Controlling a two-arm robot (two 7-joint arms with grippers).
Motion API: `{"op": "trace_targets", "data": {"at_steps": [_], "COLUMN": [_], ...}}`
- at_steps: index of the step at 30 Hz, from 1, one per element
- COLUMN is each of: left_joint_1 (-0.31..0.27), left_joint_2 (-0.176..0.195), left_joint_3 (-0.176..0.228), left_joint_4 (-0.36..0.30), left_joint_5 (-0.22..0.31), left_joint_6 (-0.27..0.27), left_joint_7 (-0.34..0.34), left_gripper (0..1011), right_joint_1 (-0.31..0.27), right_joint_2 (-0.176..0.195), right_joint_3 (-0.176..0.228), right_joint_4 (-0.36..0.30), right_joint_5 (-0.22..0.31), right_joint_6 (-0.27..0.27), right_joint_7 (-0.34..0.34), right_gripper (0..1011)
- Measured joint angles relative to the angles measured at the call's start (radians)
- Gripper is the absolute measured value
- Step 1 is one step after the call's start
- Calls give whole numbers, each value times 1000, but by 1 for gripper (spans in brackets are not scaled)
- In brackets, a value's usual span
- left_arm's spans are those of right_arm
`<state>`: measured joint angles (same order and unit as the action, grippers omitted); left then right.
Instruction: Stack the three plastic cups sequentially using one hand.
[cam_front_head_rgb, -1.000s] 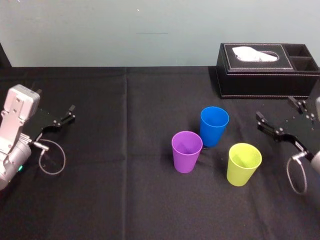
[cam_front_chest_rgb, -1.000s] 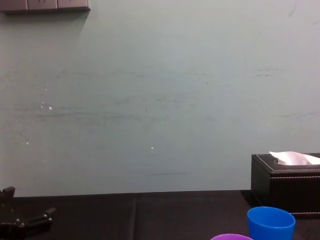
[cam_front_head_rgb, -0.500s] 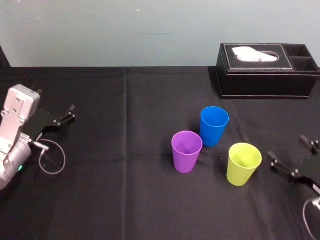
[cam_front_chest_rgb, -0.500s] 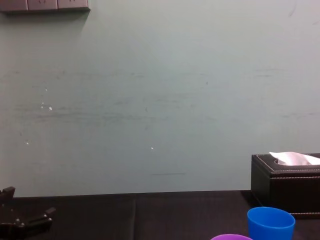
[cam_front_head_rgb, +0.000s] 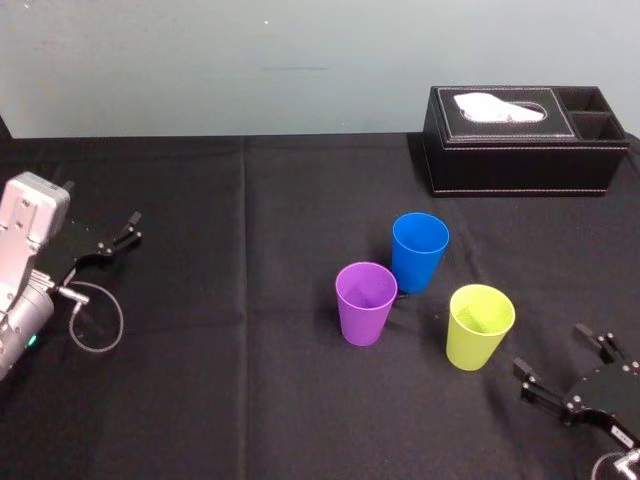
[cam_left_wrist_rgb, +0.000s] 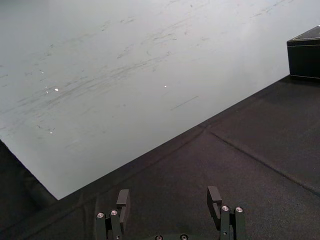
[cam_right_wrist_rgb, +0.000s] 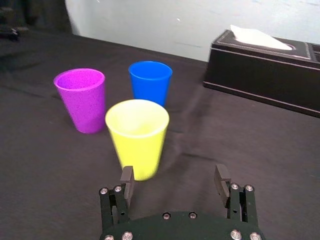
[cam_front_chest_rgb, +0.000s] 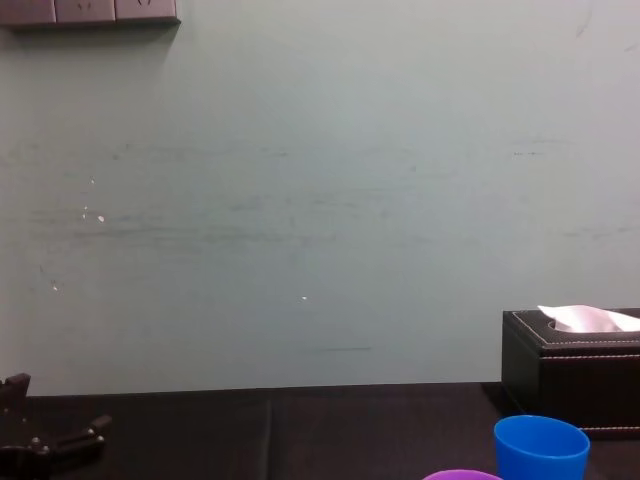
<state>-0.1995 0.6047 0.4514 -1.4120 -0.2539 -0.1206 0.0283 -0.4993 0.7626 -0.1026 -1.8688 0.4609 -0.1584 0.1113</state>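
Observation:
Three cups stand upright and apart on the black tablecloth: a blue cup (cam_front_head_rgb: 420, 250) farthest back, a purple cup (cam_front_head_rgb: 365, 302) to its front left, and a yellow-green cup (cam_front_head_rgb: 480, 325) to its front right. My right gripper (cam_front_head_rgb: 552, 352) hovers low at the front right, just short of the yellow-green cup (cam_right_wrist_rgb: 137, 137). In the right wrist view that gripper (cam_right_wrist_rgb: 173, 174) is open and empty, with the purple cup (cam_right_wrist_rgb: 81, 99) and blue cup (cam_right_wrist_rgb: 150, 82) beyond. My left gripper (cam_front_head_rgb: 125, 235) rests at the far left, open (cam_left_wrist_rgb: 168, 196) with nothing in it.
A black tissue box (cam_front_head_rgb: 525, 140) with a white tissue stands at the back right, behind the cups. A cable loop (cam_front_head_rgb: 95, 320) hangs by the left arm. A pale wall rises behind the table's far edge.
My right gripper has moved back toward the table's front edge, from beside the tissue box to just front right of the yellow-green cup. The cups and left arm stayed put.

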Motion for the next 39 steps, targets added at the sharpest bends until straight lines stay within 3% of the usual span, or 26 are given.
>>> {"op": "trace_targets", "data": {"at_steps": [8,19,30,39], "left_joint_1": [0,0,0,0], "left_joint_2": [0,0,0,0], "left_joint_3": [0,0,0,0], "left_joint_4": [0,0,0,0], "left_joint_5": [0,0,0,0], "left_joint_6": [0,0,0,0], "left_joint_7": [0,0,0,0], "left_gripper": [1011,1011,1011,1011], "right_joint_1": [26,81,110,140], "right_joint_2": [-33,-94,-151,-211], "right_joint_3": [-27,-58,-68,-79], "right_joint_4": [-6,14,43,73], "right_joint_5": [-12,-28,-42,-89], "right_joint_6": [-9,25,43,41], "right_joint_7": [39,62,62,39], "right_gripper": [1003,1003,1003,1003]}}
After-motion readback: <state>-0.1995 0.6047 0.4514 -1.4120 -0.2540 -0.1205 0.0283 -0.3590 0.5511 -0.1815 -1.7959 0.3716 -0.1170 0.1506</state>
